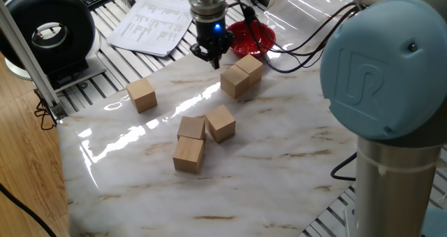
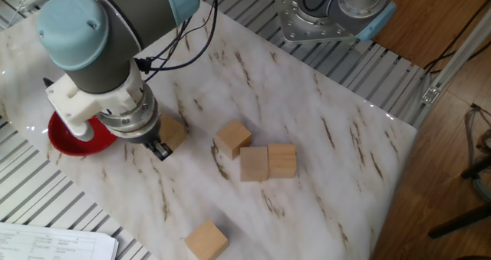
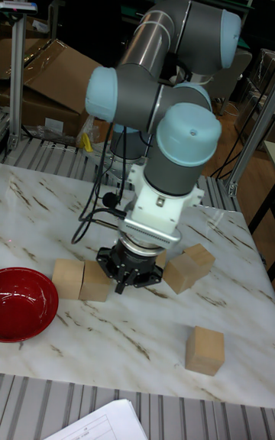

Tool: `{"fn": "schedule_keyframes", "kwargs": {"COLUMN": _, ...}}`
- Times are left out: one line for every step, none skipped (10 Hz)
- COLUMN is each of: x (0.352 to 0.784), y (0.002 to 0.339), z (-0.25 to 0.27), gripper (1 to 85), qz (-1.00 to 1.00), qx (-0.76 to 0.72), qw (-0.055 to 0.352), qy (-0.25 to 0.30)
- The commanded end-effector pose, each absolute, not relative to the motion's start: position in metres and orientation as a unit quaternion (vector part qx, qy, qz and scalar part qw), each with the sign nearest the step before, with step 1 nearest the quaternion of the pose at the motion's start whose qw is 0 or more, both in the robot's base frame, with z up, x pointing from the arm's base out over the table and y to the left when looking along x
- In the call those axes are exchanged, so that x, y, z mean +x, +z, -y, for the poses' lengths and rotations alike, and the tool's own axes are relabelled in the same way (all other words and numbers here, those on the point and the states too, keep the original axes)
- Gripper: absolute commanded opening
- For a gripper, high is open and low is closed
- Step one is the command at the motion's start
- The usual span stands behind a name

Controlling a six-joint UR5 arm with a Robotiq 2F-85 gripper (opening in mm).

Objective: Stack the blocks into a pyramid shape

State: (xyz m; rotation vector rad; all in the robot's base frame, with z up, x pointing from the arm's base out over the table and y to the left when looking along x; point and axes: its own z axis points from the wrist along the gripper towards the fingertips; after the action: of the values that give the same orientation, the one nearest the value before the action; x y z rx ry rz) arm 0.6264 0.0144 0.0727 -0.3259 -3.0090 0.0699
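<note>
We're seeing the gripper (image 1: 211, 57) hang empty with jaws nearly together beside the two touching blocks (image 1: 242, 76) near the red bowl (image 1: 252, 38), the other four spread mid-table, and they look light, hard and smooth, so we'd pinch opposite flat faces.

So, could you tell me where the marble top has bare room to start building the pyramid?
The widest bare patch is the marble on the arm-base side of the three clustered blocks. Another lies between the lone block and that cluster. It is crowded by the red bowl, where the gripper hangs beside the block pair.
</note>
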Motion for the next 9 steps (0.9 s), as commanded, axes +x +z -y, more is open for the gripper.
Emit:
{"fn": "schedule_keyframes", "kwargs": {"x": 0.625, "y": 0.069, "z": -0.045, "gripper": 1.3, "qz": 0.990, "qx": -0.125, "qw": 0.066, "qy": 0.015}}
{"fn": "schedule_keyframes", "kwargs": {"x": 0.625, "y": 0.066, "z": -0.048, "gripper": 1.3, "qz": 0.990, "qx": -0.126, "qw": 0.064, "qy": 0.015}}
{"fn": "schedule_keyframes", "kwargs": {"x": 0.626, "y": 0.064, "z": -0.055, "gripper": 1.3, "qz": 0.989, "qx": -0.131, "qw": 0.063, "qy": 0.006}}
{"fn": "schedule_keyframes", "kwargs": {"x": 0.628, "y": 0.063, "z": -0.061, "gripper": 1.3, "qz": 0.990, "qx": -0.132, "qw": 0.060, "qy": -0.002}}
{"fn": "schedule_keyframes", "kwargs": {"x": 0.631, "y": 0.063, "z": -0.062, "gripper": 1.3, "qz": 0.991, "qx": -0.125, "qw": 0.054, "qy": -0.004}}
{"fn": "schedule_keyframes", "kwargs": {"x": 0.632, "y": 0.063, "z": -0.062, "gripper": 1.3, "qz": 0.991, "qx": -0.123, "qw": 0.052, "qy": -0.005}}
{"fn": "schedule_keyframes", "kwargs": {"x": 0.633, "y": 0.061, "z": -0.062, "gripper": 1.3, "qz": 0.992, "qx": -0.119, "qw": 0.052, "qy": -0.006}}
{"fn": "schedule_keyframes", "kwargs": {"x": 0.632, "y": 0.060, "z": -0.062, "gripper": 1.3, "qz": 0.992, "qx": -0.117, "qw": 0.056, "qy": -0.007}}
{"fn": "schedule_keyframes", "kwargs": {"x": 0.630, "y": 0.059, "z": -0.059, "gripper": 1.3, "qz": 0.992, "qx": -0.110, "qw": 0.059, "qy": -0.005}}
